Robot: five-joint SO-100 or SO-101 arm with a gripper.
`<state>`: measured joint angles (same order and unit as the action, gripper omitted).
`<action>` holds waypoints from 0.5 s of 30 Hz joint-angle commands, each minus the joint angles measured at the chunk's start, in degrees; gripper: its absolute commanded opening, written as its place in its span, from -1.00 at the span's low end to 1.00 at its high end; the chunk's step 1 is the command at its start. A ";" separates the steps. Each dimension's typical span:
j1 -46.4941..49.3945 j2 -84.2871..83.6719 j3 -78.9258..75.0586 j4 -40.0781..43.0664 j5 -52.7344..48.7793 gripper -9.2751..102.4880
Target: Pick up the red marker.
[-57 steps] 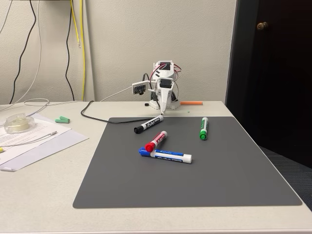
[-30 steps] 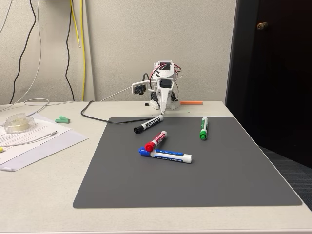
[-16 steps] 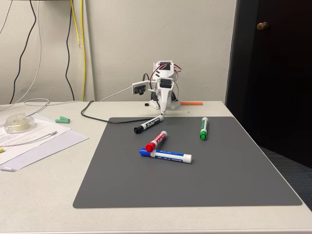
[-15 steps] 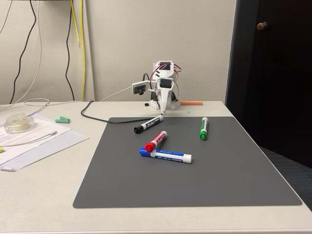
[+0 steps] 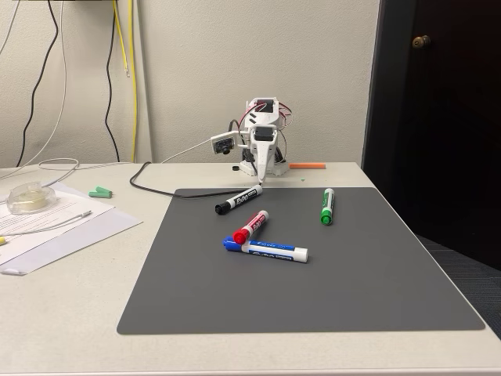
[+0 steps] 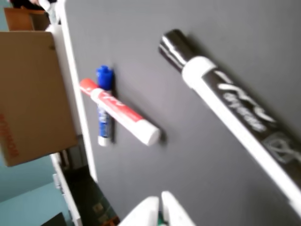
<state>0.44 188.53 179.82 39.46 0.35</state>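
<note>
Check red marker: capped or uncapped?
Capped. The red marker sits tilted on the gray mat with its red cap on, cap end resting on the blue marker.

Four markers on a mat, arm behind them

In the fixed view the mat [image 5: 313, 274] lies on the table [image 5: 70, 313]. The red marker [image 5: 250, 226] sits mid-mat, its cap end seemingly touching the blue marker [image 5: 266, 250] in front; the black marker [image 5: 238, 201] lies behind, the green marker [image 5: 327, 206] to the right. The arm [image 5: 262, 149] stands behind the mat; papers [image 5: 55, 227] lie left.
</note>
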 commanded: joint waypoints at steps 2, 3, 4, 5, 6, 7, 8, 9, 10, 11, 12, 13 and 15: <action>1.49 0.09 -2.64 -6.77 -1.41 -0.84; 1.67 -1.76 -3.08 -9.40 -1.58 -0.84; 1.67 -6.42 -4.39 -12.83 -1.41 -0.84; 1.76 -12.48 -6.59 -15.91 -0.97 -0.84; 1.76 -20.13 -10.55 -18.46 -1.05 -0.84; 1.93 -27.77 -15.91 -18.98 -2.02 -0.84; 2.20 -33.93 -21.01 -18.81 -2.99 -0.84; 2.29 -39.73 -25.93 -18.54 -4.13 -0.84; 2.55 -44.65 -30.50 -18.46 -5.71 -0.84; 2.72 -49.04 -34.54 -18.54 -7.65 -0.84; 2.72 -52.91 -38.14 -18.90 -9.58 -0.84; 2.72 -56.07 -41.48 -19.07 -11.51 -0.84; 2.90 -62.84 -49.31 -16.61 -14.77 -0.84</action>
<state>3.25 132.28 140.36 22.50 -11.34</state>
